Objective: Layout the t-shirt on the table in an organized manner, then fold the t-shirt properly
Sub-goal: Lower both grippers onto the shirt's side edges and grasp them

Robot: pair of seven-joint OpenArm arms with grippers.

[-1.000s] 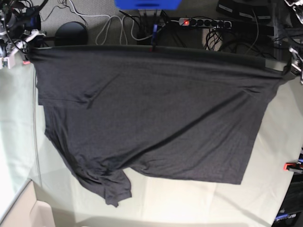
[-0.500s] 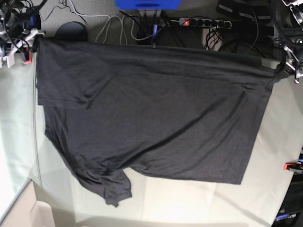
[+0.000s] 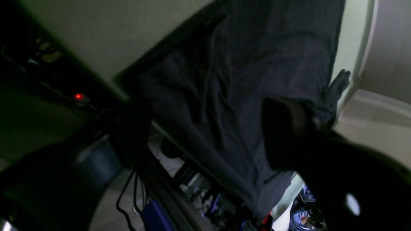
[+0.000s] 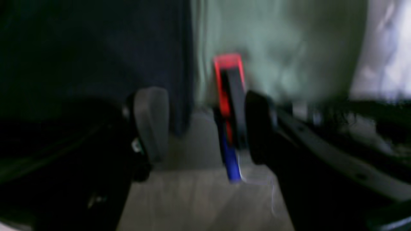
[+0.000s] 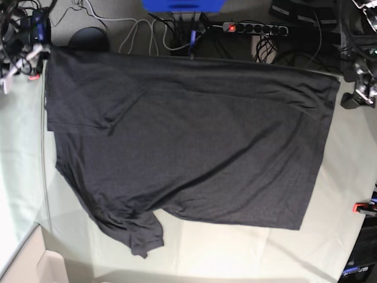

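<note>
Black t-shirt spread flat across the pale green table, far edge along the table's far edge, one sleeve bunched at the near corner on the right arm's side.

Left gripper: just beside the shirt's far corner, apart from the fabric in the base view. Jaws standing apart, nothing between them. In the left wrist view, two dark fingers out in front of the lens, the shirt lying beyond them across the table, no cloth pinched.

Right gripper: at the opposite far corner of the shirt. Jaws parted, empty. In the right wrist view, blurred: pale finger pad on one side, dark finger on the other, shirt edge just beyond the pale pad, not clamped. Red-and-black clamp between the fingers and beyond them, against the table edge; contact with the dark finger not discernible owing to blur.

Second red clamp at the table edge, nearer than the left gripper and well apart from it. Power strip with a lit red switch on the floor past the far edge.

No containers in view.
</note>
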